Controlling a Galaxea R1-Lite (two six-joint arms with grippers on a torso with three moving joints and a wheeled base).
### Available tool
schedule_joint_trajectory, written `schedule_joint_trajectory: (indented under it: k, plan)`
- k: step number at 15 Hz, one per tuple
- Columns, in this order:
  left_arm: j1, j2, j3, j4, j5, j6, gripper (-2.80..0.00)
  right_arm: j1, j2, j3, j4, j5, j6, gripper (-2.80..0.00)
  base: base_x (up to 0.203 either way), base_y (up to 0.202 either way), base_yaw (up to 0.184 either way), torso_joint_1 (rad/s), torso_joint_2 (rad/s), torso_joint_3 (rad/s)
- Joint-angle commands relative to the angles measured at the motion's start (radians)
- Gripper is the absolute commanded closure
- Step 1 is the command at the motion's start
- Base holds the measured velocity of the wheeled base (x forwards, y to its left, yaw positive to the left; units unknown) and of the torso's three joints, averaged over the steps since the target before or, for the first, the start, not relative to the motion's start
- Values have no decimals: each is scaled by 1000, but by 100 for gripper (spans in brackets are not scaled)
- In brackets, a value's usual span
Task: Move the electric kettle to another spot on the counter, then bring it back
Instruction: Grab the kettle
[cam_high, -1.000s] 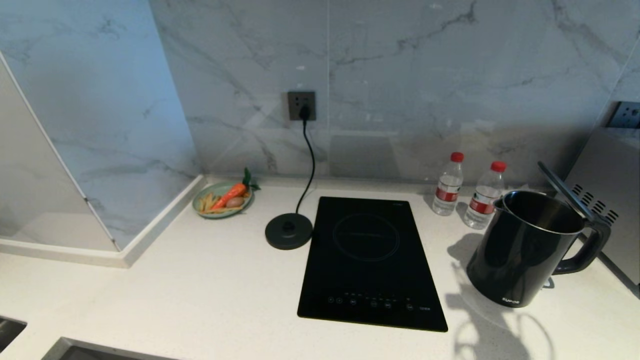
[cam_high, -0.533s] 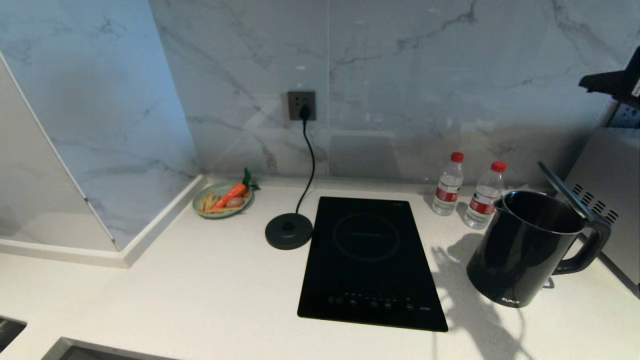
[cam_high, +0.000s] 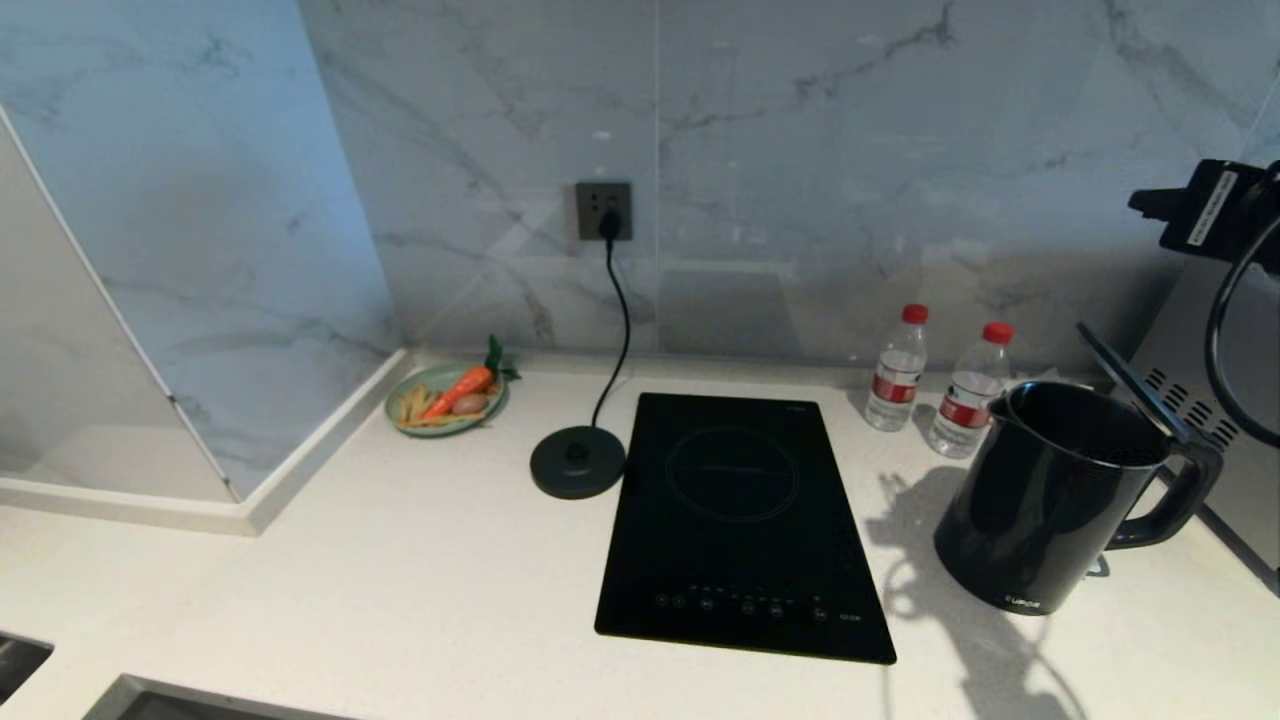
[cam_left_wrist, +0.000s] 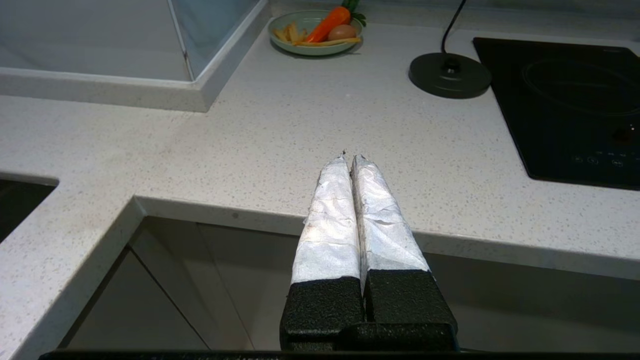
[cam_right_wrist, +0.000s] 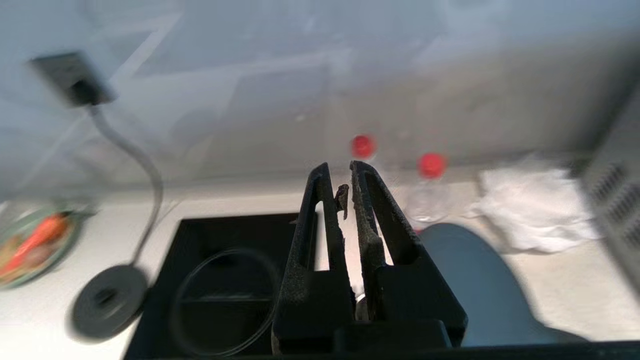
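The electric kettle (cam_high: 1045, 500), glossy black, stands on the counter (cam_high: 420, 590) at the right, its lid (cam_high: 1130, 385) tipped open and its handle pointing right. My right gripper (cam_high: 1145, 205) hangs high above the kettle's handle side, well clear of it. In the right wrist view the right gripper (cam_right_wrist: 337, 167) is shut with nothing held, aimed toward the back wall. My left gripper (cam_left_wrist: 348, 157) is shut and empty, hovering at the counter's front edge; it does not show in the head view.
A round black power base (cam_high: 577, 462) with its cord sits left of the black cooktop (cam_high: 740, 520). Two water bottles (cam_high: 895, 370) stand behind the kettle. A plate of food (cam_high: 446, 398) is at the back left, a steel appliance (cam_high: 1215, 400) at the far right.
My right arm has come into the head view at the upper right and moved down and left. The kettle and the left gripper have stayed put.
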Motion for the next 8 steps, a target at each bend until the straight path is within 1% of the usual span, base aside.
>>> schedule_joint_trajectory:
  k: [1, 4, 6, 8]
  plan:
    - [0, 0, 1, 0, 1, -1, 0, -26, 18, -10, 27, 1, -1, 0, 0, 0, 0, 0, 0, 0]
    - [0, 0, 0, 0, 1, -1, 0, -60, 12, 7, 33, 4, -27, 0, 0, 0, 0, 0, 0, 0]
    - [0, 0, 0, 0, 1, -1, 0, -80, 6, 31, 32, 10, -28, 0, 0, 0, 0, 0, 0, 0]
    - [0, 0, 0, 0, 1, -1, 0, -101, -1, 41, 31, 63, -12, 0, 0, 0, 0, 0, 0, 0]
